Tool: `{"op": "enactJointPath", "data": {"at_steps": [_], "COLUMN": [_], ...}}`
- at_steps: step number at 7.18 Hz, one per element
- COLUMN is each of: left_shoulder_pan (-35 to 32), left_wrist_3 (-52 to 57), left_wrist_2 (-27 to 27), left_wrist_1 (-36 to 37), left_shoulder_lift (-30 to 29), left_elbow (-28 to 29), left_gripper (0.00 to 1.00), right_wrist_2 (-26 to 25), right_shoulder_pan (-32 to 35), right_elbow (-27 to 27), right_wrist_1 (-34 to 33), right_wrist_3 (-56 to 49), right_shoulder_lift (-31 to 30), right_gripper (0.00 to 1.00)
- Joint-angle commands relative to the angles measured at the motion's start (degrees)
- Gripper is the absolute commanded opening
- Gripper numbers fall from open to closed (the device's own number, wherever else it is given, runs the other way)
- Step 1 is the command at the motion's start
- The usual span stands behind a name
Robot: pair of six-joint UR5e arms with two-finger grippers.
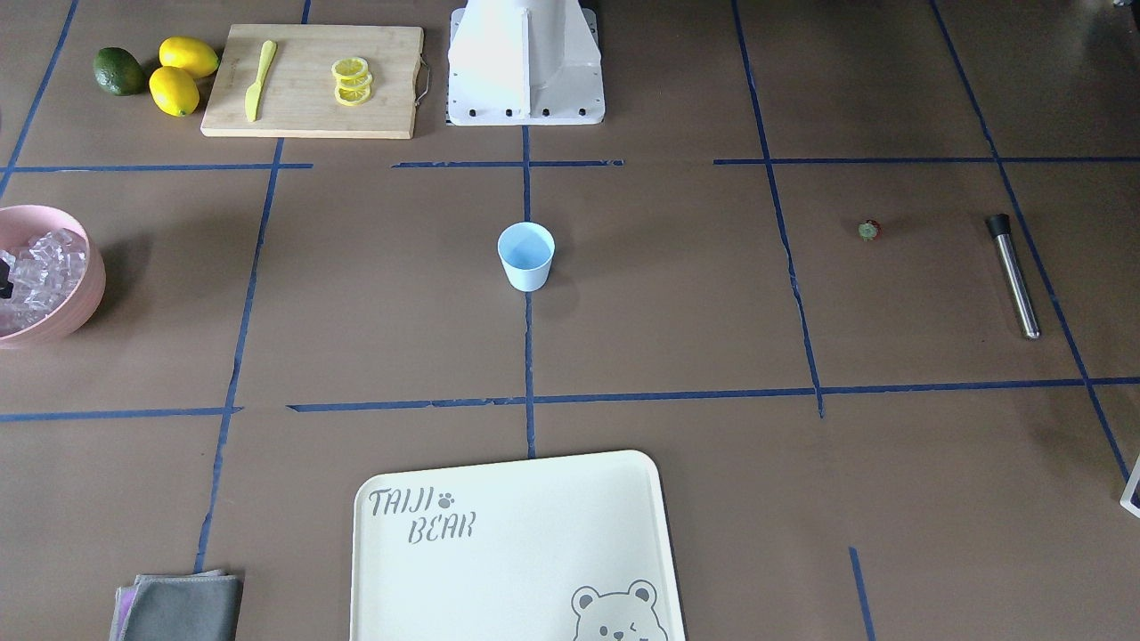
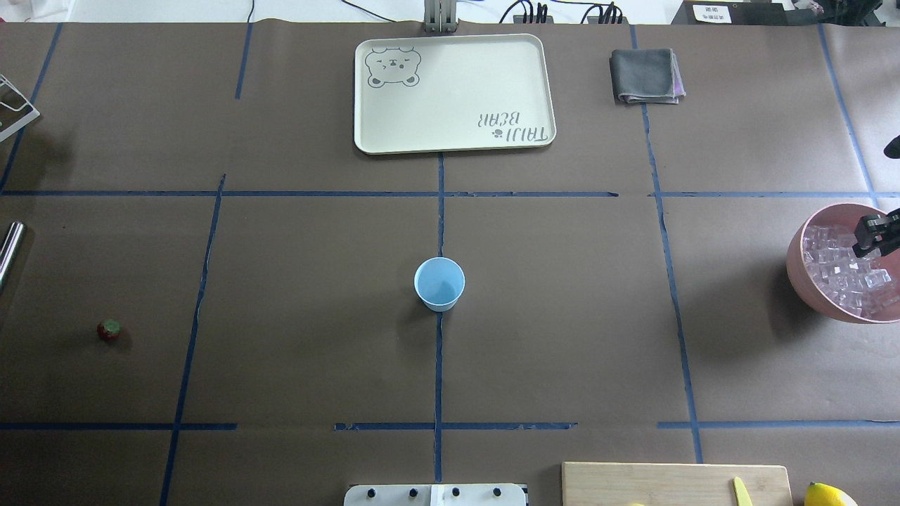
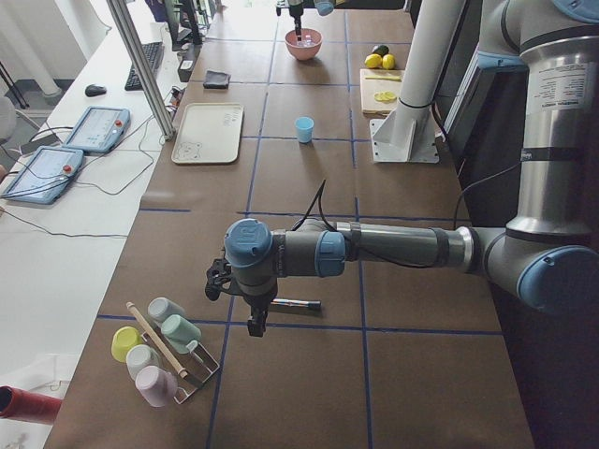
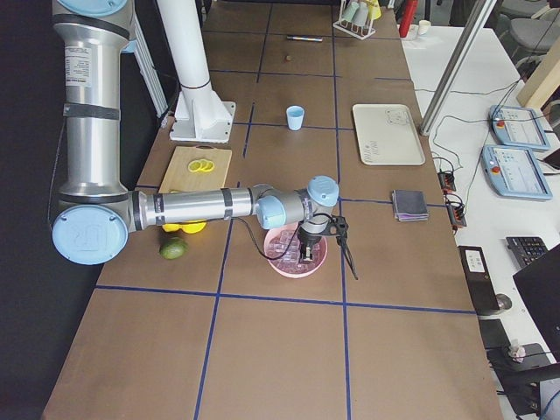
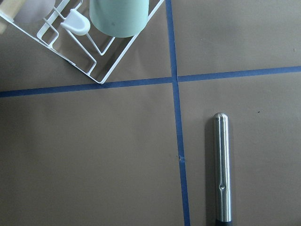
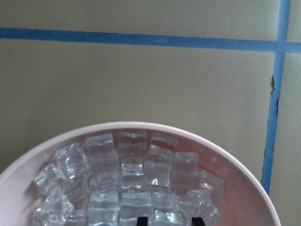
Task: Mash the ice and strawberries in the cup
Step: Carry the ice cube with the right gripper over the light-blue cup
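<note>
Dozens of clear, glassy ice [image 6: 127, 179] cubes fill the pink bowl [image 2: 798, 260], directly under the right jaws. They stand parted, tips just above the pile, gripping nothing that shows. The right arm is nearest, so a straight drop looks right (cubes hard and slick, likely to slip). The pale blue tapered plastic cup [image 2: 439, 284] stands upright and empty mid counter [image 2: 295, 337], well apart. The tiny red strawberry [image 2: 108, 329] lies on the left arm's side. The left jaws hang by the steel muddler [image 5: 222, 169]; cannot tell their state.
</note>
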Motion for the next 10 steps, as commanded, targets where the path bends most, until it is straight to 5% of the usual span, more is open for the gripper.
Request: {"op": "enactJointPath", "data": {"at_steps": [1,5,8,10], "left_shoulder_pan": [0.0,0.0,0.0,0.0], "left_wrist_3": [0.0,-0.2,-0.1,-0.2], "left_wrist_2": [0.0,-1.5,-1.6,-1.7], "left_wrist_1": [0.1,0.2,-0.1,-0.3], "left_shoulder_lift": [0.0,0.1,0.1,0.1], "left_elbow": [0.0,-0.4,-0.7,-1.1], "left_gripper": [1.0,1.0,1.0,1.0], "right_wrist_2": [0.0,-0.3,-2.9,-6.1], "right_shoulder_pan": [0.1,7.5,-2.0,-15.0], "right_elbow": [1.1,13.0,13.6,13.5], "right_wrist_1": [0.1,-5.7,-25.4,-26.8], "right_wrist_3": [-0.1,-0.7,4.9,25.7], "right_shoulder_lift": [0.1,-1.4,20.9,31.2], "right_gripper": [0.0,0.0,0.0,0.0]}}
